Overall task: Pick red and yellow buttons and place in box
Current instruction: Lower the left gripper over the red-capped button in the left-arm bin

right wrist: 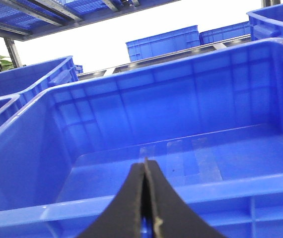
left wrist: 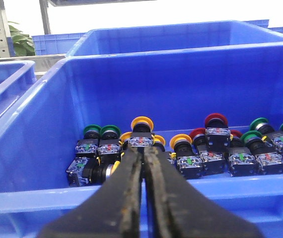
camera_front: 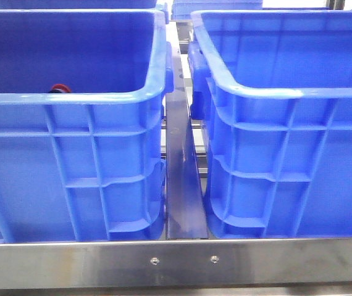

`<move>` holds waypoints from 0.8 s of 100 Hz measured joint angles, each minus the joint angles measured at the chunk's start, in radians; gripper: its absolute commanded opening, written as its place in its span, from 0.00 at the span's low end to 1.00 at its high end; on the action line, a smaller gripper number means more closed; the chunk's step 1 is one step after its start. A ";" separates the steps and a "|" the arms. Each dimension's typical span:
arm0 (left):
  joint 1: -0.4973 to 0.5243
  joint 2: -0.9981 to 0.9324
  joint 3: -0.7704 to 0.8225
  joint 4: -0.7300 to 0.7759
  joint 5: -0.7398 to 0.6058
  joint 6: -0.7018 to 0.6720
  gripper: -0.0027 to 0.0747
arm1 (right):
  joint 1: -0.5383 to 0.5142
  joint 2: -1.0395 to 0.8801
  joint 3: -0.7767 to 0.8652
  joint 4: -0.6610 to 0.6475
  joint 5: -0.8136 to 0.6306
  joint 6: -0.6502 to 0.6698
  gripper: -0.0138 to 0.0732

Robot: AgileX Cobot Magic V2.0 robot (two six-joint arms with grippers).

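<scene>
Nothing is picked yet: this reads as the start of the first pick. Nearest in the left wrist view, the left gripper [left wrist: 143, 163] has its fingers pressed together with nothing between them, poised over the near rim of the left crate [left wrist: 42, 201]. Just beyond and below its tips lies a row of push-buttons on the crate floor; a yellow button [left wrist: 142, 124] stands almost straight ahead, a red button [left wrist: 216, 121] farther off to one side, green-capped ones mixed among them. The right gripper [right wrist: 145, 198] is likewise closed and empty, with the bare floor of the box [right wrist: 181, 153] ahead. Next, I judge, the left fingers must part and descend over the yellow cap without snagging neighbours.
</scene>
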 measured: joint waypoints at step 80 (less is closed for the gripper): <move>0.000 0.060 -0.226 -0.038 0.232 0.000 0.01 | 0.000 0.000 0.000 0.000 0.000 0.000 0.08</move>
